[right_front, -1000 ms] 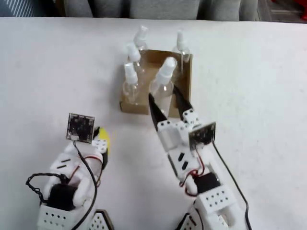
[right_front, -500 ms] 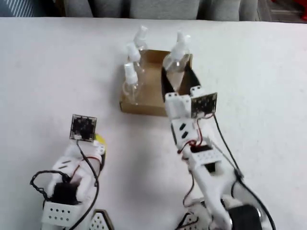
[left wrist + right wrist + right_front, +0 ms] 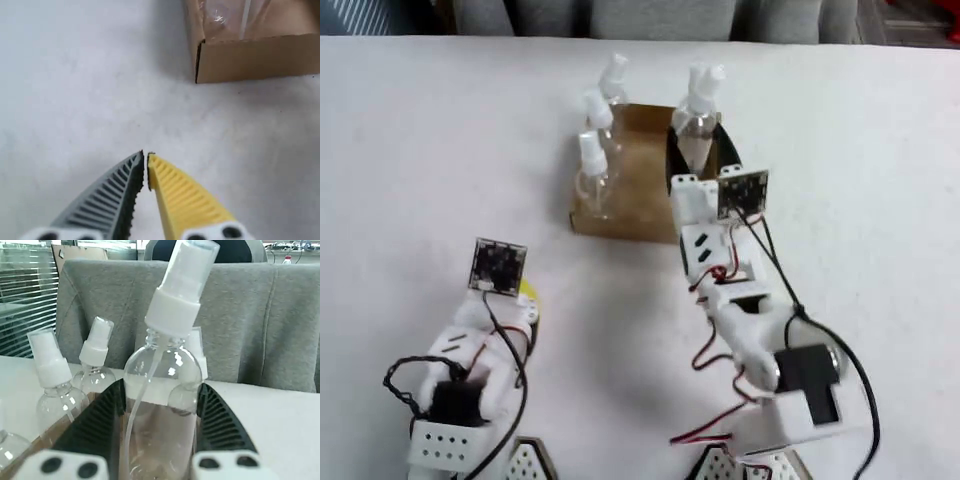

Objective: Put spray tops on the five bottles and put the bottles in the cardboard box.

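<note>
The open cardboard box (image 3: 638, 205) sits mid-table, and its near corner (image 3: 240, 55) faces the left wrist view. My right gripper (image 3: 696, 137) (image 3: 160, 390) is shut on a clear bottle (image 3: 697, 128) (image 3: 161, 415) with a white spray top (image 3: 181, 290), held upright at the box's far right corner. Three capped bottles (image 3: 591, 168) (image 3: 597, 110) (image 3: 613, 74) stand along the box's left side, and another one (image 3: 693, 82) stands just behind the held bottle. My left gripper (image 3: 146, 159) (image 3: 528, 295) is shut and empty, low over the table near-left of the box.
White tabletop spreads around the box on every side. Grey chair backs (image 3: 280, 320) line the table's far edge. The right arm's body (image 3: 750, 320) stretches from the near edge up to the box.
The right arm has carried the held bottle away from me, from the box's near side to its far right corner. The left arm has barely shifted.
</note>
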{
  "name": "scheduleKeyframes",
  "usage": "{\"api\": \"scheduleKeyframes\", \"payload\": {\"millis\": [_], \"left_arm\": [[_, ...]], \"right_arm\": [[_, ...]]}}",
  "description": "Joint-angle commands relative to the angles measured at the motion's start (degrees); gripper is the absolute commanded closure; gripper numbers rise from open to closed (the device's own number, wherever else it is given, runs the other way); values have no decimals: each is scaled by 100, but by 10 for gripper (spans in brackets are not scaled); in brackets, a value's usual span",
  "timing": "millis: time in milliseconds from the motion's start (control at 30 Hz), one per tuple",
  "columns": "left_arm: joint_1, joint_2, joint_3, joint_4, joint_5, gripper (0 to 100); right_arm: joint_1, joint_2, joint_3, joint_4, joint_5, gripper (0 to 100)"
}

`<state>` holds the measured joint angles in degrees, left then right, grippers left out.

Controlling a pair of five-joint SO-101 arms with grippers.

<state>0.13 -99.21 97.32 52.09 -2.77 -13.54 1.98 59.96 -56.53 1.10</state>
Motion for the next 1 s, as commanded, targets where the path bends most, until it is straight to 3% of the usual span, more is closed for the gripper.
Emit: {"api": "scheduleKeyframes", "payload": {"millis": [0, 600, 833, 967], "left_arm": [[-22, -48, -9, -141, -70, 979], [-22, -48, -9, -141, -70, 979], [-22, -48, -9, -519, -26, 979], [321, -48, -9, -905, 18, 980]], "right_arm": [[75, 286, -510, -163, -35, 985], [233, 2000, -1556, -787, 229, 985], [-22, 646, -492, -963, 211, 985], [-409, -629, 290, -532, 202, 985]]}}
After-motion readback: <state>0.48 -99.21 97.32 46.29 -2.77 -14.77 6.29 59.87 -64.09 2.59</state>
